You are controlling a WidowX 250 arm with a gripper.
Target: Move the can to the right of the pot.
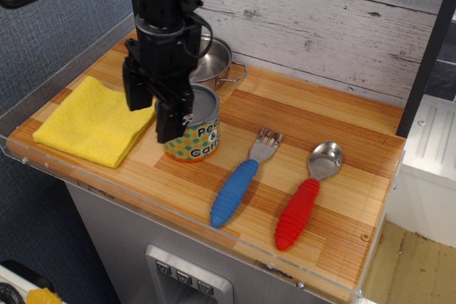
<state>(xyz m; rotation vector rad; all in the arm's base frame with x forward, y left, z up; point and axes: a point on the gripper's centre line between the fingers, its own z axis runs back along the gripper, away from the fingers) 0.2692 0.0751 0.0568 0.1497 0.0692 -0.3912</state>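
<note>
The can point(199, 133) stands upright on the wooden counter, yellow label with green and orange dots, grey metal top. My black gripper point(154, 108) hangs open just over the can's left side, its fingers point(173, 114) covering part of the can's top and label. The steel pot point(212, 62) sits behind the can near the back wall, mostly hidden by my arm; its right rim and one loop handle show.
A folded yellow cloth point(89, 119) lies at the left. A blue-handled fork point(242, 179) and a red-handled spoon point(305, 194) lie to the right of the can. A clear raised rim point(85, 176) edges the counter's front and left.
</note>
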